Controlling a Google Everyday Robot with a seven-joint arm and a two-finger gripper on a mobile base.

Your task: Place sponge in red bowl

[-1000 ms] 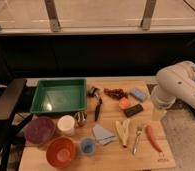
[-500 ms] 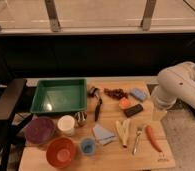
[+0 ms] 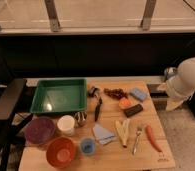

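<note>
Approach step: sponge not yet picked up

On the wooden table [image 3: 156, 150] the red bowl [image 3: 61, 151] sits near left and the sponge [image 3: 138, 94] far right. The gripper [image 3: 172, 102] hangs open and empty just beyond the right edge. Next it likely must reach left and down over the sponge.

I see the sponge [image 3: 138, 94], a small light-blue block with rounded corners, lying flat near the far right corner of the wooden table [image 3: 111, 154]. The red bowl [image 3: 60, 151] is round and orange-red. It stands upright at the near left edge, its smooth inside facing up, well apart from the sponge. My gripper [image 3: 172, 102] hangs off the table's right side, clear of both.
</note>
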